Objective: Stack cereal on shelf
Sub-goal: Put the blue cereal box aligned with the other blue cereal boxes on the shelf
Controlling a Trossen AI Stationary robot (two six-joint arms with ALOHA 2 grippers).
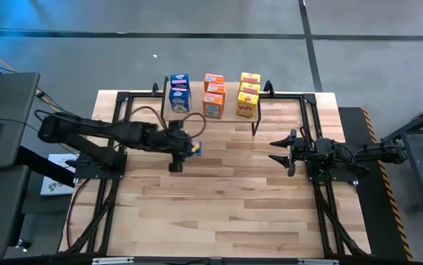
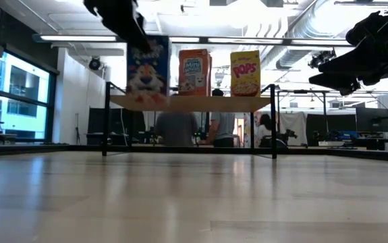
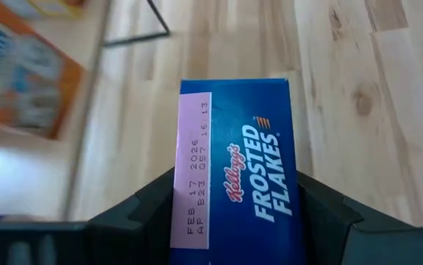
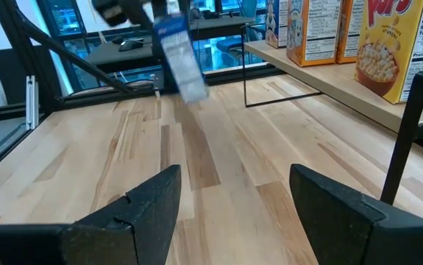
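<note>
Between my left jaws: a blue cereal box (image 3: 233,177), Frosted Flakes, clamped by its two broad faces, its date-stamped end facing my wrist camera.
Left gripper (image 1: 180,147): in the high view it hangs over the desk (image 1: 218,199), just in front of the shelf's left end, with a blue corner of the box showing at its right side.
Box off the desk: in the right wrist view I see it tilted in the air, clear of the boards.
Shelf (image 2: 190,102): light plank on black wire legs at the far edge of the desk; the held box is near it but not on it.
Already on the shelf: two blue boxes (image 1: 179,91) at the left, three orange boxes (image 1: 213,94) in the middle, three yellow boxes (image 1: 248,94) at the right.
In my way: the shelf's black front leg and the blue boxes stand closest to the held one.
Left arm pose: stretched low from the left edge across to mid-desk, wrist bent down.
Right gripper (image 1: 279,150): jaws apart and holding nothing, parked over the right side of the desk, pointing toward the middle.
Behind the shelf: people stand in the room, seen in the low view.
</note>
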